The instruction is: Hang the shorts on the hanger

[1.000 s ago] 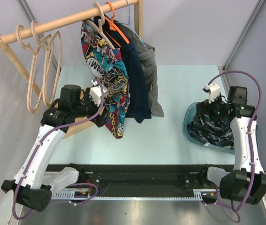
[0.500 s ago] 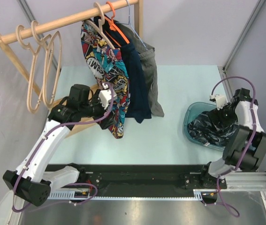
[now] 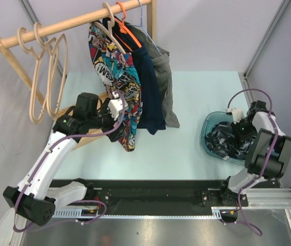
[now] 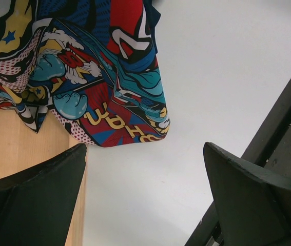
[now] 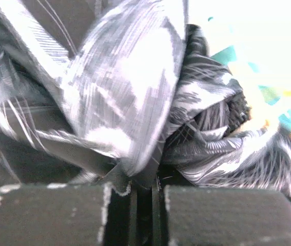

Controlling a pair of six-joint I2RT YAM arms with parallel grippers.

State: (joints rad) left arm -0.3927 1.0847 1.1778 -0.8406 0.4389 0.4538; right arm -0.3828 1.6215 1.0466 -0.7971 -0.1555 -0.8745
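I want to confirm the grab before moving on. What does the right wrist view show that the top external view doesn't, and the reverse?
Only the right wrist view: the right gripper has its fingers closed on a fold of the shorts.
Only the top external view: the teal tub holding the shorts, the empty wooden hangers on the rail, and the comic-print shorts hanging there.
Both: the marbled shorts and the right gripper down in them.
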